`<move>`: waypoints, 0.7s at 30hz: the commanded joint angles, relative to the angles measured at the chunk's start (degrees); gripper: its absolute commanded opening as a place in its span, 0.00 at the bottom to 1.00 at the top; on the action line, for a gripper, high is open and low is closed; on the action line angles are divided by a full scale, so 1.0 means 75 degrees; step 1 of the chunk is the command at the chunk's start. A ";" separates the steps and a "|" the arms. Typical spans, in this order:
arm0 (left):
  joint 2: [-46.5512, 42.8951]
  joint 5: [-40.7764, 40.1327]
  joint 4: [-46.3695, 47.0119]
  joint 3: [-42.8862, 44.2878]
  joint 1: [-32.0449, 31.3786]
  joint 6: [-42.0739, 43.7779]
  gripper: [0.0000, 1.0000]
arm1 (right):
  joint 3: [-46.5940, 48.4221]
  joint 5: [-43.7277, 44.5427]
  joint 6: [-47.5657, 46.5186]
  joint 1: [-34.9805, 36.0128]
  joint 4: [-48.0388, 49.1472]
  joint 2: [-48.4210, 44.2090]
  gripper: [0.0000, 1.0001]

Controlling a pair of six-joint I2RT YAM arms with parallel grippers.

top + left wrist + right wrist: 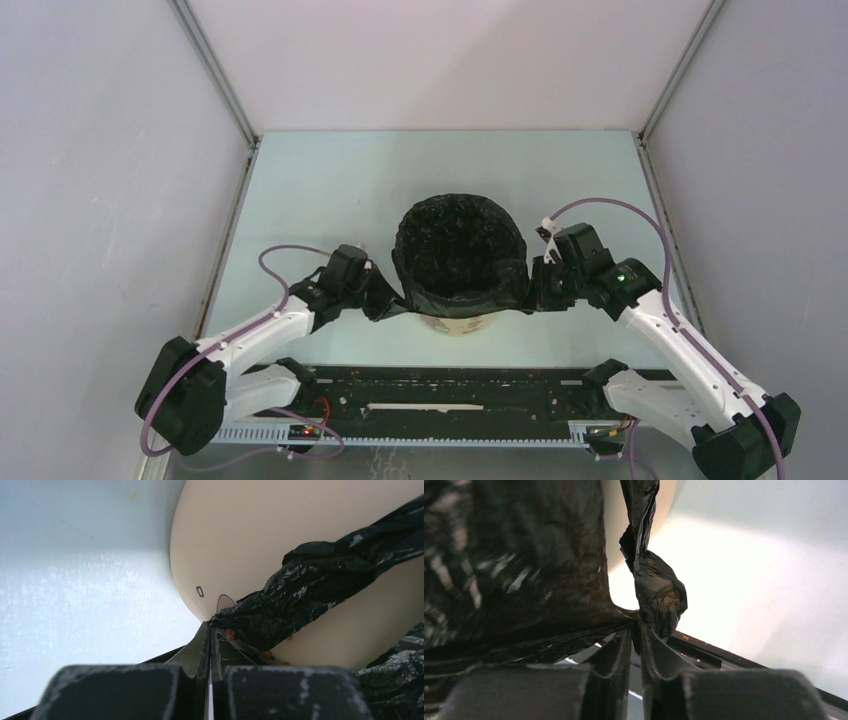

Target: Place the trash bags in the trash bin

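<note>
The black trash bag (460, 250) lines the mouth of the pale yellow trash bin (458, 324) at the table's middle, with its film folded over the rim. My left gripper (378, 298) is shut on the bag's left edge beside the bin. In the left wrist view the gripper (210, 626) pinches a stretched strip of bag (320, 580) away from the bin's wall (250, 535). My right gripper (540, 290) is shut on the bag's right edge. In the right wrist view the gripper (636, 627) pinches a twisted handle of the bag (656, 587).
A black rail with cabling (440, 395) runs along the near table edge between the arm bases. White walls with metal posts (215, 75) enclose the pale green table (330, 190) on three sides.
</note>
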 commanded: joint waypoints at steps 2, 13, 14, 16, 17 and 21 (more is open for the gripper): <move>-0.0089 -0.0110 -0.0049 0.0450 -0.0033 0.0400 0.00 | -0.0230 -0.0831 0.0232 -0.0295 0.0760 -0.0214 0.32; -0.1284 -0.0881 -0.2413 0.1413 -0.0032 0.1288 0.28 | 0.1484 -0.1708 -0.0419 -0.2315 -0.0721 -0.0496 0.60; -0.1380 -0.0985 -0.2682 0.1535 -0.0030 0.1393 0.30 | 0.1587 -0.1636 -0.0544 -0.2423 -0.0765 -0.0433 0.63; -0.1553 -0.1217 -0.3168 0.1876 -0.0031 0.1582 0.36 | 0.1683 -0.1470 -0.0647 -0.2556 -0.0689 -0.0248 0.67; -0.1603 -0.1322 -0.3375 0.2010 -0.0030 0.1652 0.39 | 0.1683 -0.1403 -0.0638 -0.2599 -0.0539 -0.0094 0.67; -0.1540 -0.1385 -0.3903 0.2447 -0.0009 0.1791 0.45 | 0.1675 -0.1743 -0.0333 -0.2641 0.0403 0.0919 0.65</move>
